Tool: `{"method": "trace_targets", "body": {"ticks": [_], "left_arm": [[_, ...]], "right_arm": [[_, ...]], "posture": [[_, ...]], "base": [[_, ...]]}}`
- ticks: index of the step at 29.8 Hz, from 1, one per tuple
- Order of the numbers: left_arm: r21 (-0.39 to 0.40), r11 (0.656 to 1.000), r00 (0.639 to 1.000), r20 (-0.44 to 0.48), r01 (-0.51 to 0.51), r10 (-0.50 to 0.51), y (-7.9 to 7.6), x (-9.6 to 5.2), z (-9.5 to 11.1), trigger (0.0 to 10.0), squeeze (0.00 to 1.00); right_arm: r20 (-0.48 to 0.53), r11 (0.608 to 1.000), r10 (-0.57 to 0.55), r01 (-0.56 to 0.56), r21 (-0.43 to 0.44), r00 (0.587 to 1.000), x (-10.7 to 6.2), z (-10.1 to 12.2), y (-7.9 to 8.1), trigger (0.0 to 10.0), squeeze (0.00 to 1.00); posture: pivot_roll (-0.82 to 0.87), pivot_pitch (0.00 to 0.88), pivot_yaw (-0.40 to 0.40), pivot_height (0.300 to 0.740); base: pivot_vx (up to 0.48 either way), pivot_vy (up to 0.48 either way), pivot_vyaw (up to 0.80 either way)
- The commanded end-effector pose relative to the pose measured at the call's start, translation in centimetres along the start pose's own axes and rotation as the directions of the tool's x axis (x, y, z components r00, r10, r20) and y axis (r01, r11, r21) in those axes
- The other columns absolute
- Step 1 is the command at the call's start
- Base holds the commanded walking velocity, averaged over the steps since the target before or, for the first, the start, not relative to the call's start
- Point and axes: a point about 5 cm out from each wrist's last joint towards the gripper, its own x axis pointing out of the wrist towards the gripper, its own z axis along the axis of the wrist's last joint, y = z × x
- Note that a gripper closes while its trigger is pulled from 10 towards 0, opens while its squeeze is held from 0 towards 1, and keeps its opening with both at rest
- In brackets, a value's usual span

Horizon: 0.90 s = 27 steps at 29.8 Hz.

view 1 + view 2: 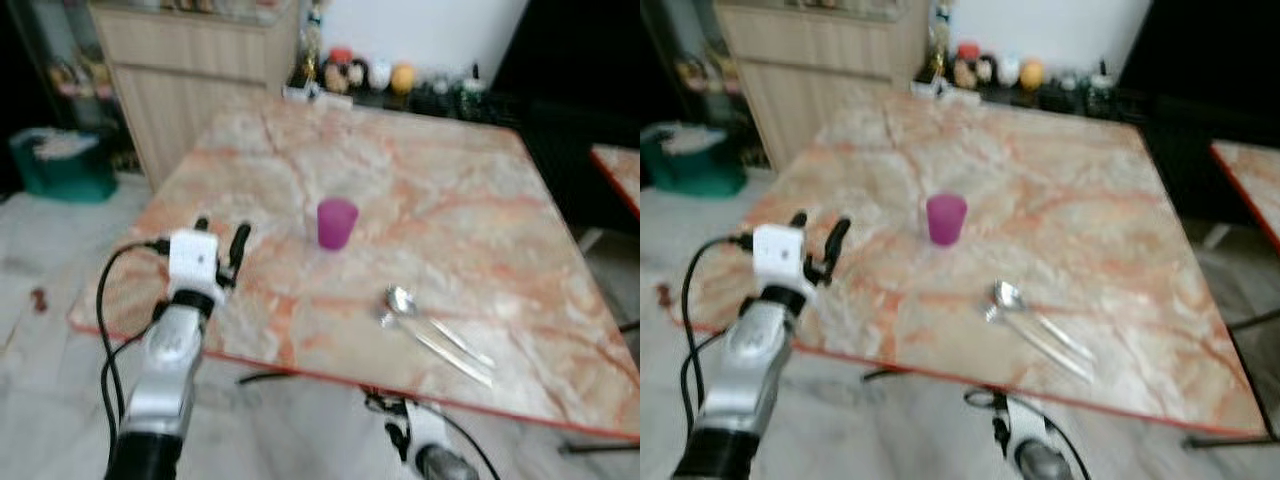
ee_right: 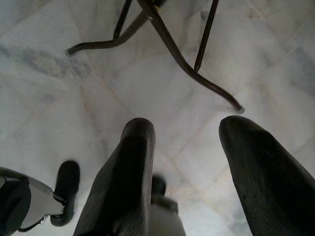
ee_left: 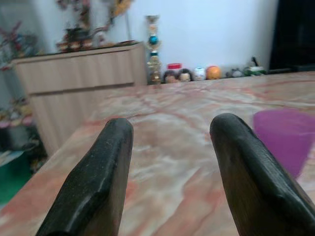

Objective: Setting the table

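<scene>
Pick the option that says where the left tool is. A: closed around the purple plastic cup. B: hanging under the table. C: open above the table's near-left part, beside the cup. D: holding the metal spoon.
C: the left tool hovers open over the marble-patterned table, apart from the purple plastic cup.

The two eye views look down from the robot's head at the desk (image 1: 450,250), and both show the cup (image 1: 337,222) and spoon (image 1: 400,301). The left wrist view sits low and close over the desk, facing the cup. The right wrist view looks straight down at the floor (image 2: 59,83).
</scene>
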Motion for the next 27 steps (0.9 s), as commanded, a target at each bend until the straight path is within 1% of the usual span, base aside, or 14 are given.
{"method": "trace_targets", "body": {"ticks": [1,8,9,10,12,13,14,16,18,22,24,25,26,27], "left_arm": [[-0.020,0.998,0.998,0.035,0.052,-0.051,-1.3,0.6,0.7,10.0,0.00],[-0.029,0.998,0.998,0.028,0.062,-0.061,-1.3,0.3,0.5,10.0,0.00],[-0.046,0.996,0.997,0.024,0.076,-0.075,-1.4,0.2,0.5,10.0,0.00],[-0.046,0.996,0.997,0.024,0.076,-0.075,-1.4,0.2,0.5,10.0,0.00],[-0.090,0.991,0.995,0.018,0.101,-0.100,-1.8,0.2,0.5,10.0,0.00],[-0.090,0.991,0.995,0.018,0.101,-0.100,-1.8,0.2,0.5,10.0,0.00],[-0.148,0.983,0.994,0.007,0.106,-0.106,-1.9,0.2,0.4,10.0,0.00],[-0.165,0.981,0.994,0.001,0.106,-0.108,-2.0,0.1,0.3,10.0,0.00],[-0.209,0.974,0.996,-0.010,0.089,-0.093,-1.8,0.1,0.3,10.0,0.00],[-0.226,0.972,0.997,-0.020,0.065,-0.071,-1.4,0.4,0.4,10.0,0.00],[-0.252,0.967,0.999,-0.023,0.040,-0.047,-1.0,0.9,0.8,10.0,0.00],[-0.255,0.967,0.999,-0.024,0.032,-0.039,-0.8,1.2,1.1,10.0,0.00],[-0.255,0.967,0.999,-0.024,0.032,-0.039,-0.8,1.2,1.1,10.0,0.00],[-0.242,0.970,0.999,-0.040,0.016,-0.026,-0.6,1.6,1.3,10.0,0.00]], "right_arm": [[-0.033,1.000,-0.031,0.031,-0.001,0.999,-0.3,-1.0,-1.2,10.0,0.00],[-0.030,1.000,-0.029,0.029,0.005,0.999,-0.2,-0.9,-1.1,10.0,0.00],[-0.032,1.000,-0.029,0.029,0.010,0.999,-0.2,-1.0,-1.1,10.0,0.00],[-0.032,1.000,-0.029,0.029,0.010,0.999,-0.2,-1.0,-1.1,10.0,0.00],[-0.043,0.999,-0.029,0.030,0.018,0.999,-0.2,-1.0,-1.1,10.0,0.00],[-0.043,0.999,-0.029,0.030,0.018,0.999,-0.2,-1.0,-1.1,10.0,0.00],[-0.044,1.000,-0.021,0.022,0.013,0.999,-0.2,-1.0,-1.0,10.0,0.00],[-0.044,1.000,-0.019,0.019,0.011,0.999,-0.2,-1.0,-1.0,10.0,0.00],[-0.037,1.000,-0.017,0.018,0.009,0.999,-0.2,-0.9,-1.0,10.0,0.00],[-0.032,1.000,-0.018,0.019,0.011,0.999,-0.2,-0.8,-1.0,10.0,0.00],[-0.035,1.000,-0.019,0.019,0.007,0.999,-0.2,-0.8,-1.0,10.0,0.00],[-0.035,1.000,-0.018,0.018,0.004,0.999,-0.2,-0.8,-1.0,10.0,0.00],[-0.035,1.000,-0.018,0.018,0.004,0.999,-0.2,-0.8,-1.0,10.0,0.00],[-0.036,1.000,-0.016,0.016,0.003,0.999,-0.2,-0.8,-1.0,10.0,0.00]], "posture": [[0.09,0.000,-0.055,0.740],[0.09,0.000,-0.052,0.740],[0.09,0.000,-0.052,0.740],[0.09,0.000,-0.052,0.740],[0.10,0.000,-0.056,0.740],[0.10,0.000,-0.056,0.740],[0.09,0.000,-0.054,0.740],[0.09,0.000,-0.054,0.740],[0.09,0.000,-0.054,0.740],[0.09,0.000,-0.055,0.740],[0.10,0.000,-0.056,0.740],[0.09,0.000,-0.056,0.740],[0.09,0.000,-0.056,0.740],[0.09,0.000,-0.056,0.740]], "base": [[0.255,0.000,0.00],[0.258,0.000,0.00],[0.270,0.000,0.00],[0.270,0.000,0.00],[0.000,0.000,0.00],[0.000,0.000,0.00],[0.000,0.000,-0.68],[0.000,0.000,-0.68],[0.000,0.000,-0.54],[0.000,0.000,0.00],[0.000,0.000,0.00],[0.000,0.000,0.00],[0.000,0.000,0.00],[0.000,0.000,0.00]]}}
